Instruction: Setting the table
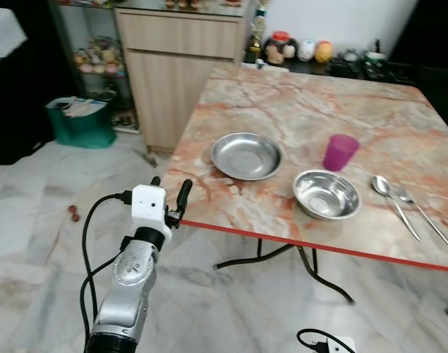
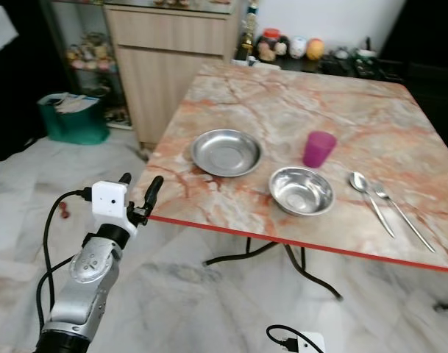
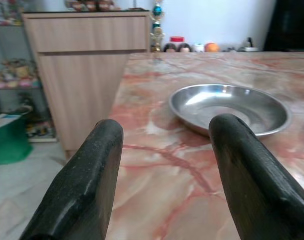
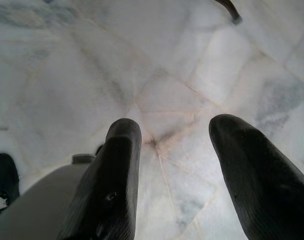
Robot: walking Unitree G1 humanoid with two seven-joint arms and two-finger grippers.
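Observation:
On the marble table (image 1: pixel 297 110) lie a shallow steel plate (image 1: pixel 246 155), a steel bowl (image 1: pixel 326 194), a pink cup (image 1: pixel 340 152) and a spoon and a fork at the right. My left gripper (image 1: pixel 170 193) is open at the table's near left corner, a little above the table top and pointing at the plate (image 3: pixel 230 107). Its fingers (image 3: pixel 87 185) hold nothing. My right gripper (image 4: pixel 174 165) hangs open over the floor, low beside the table's legs.
A wooden cabinet (image 1: pixel 176 66) stands behind the table's far left. A green bin (image 1: pixel 80 121) sits on the floor at the left. Small ornaments (image 1: pixel 297 50) line a shelf past the far edge. Black table legs (image 1: pixel 312 268) stand beneath. Marble floor (image 1: pixel 32 243) lies open at my left.

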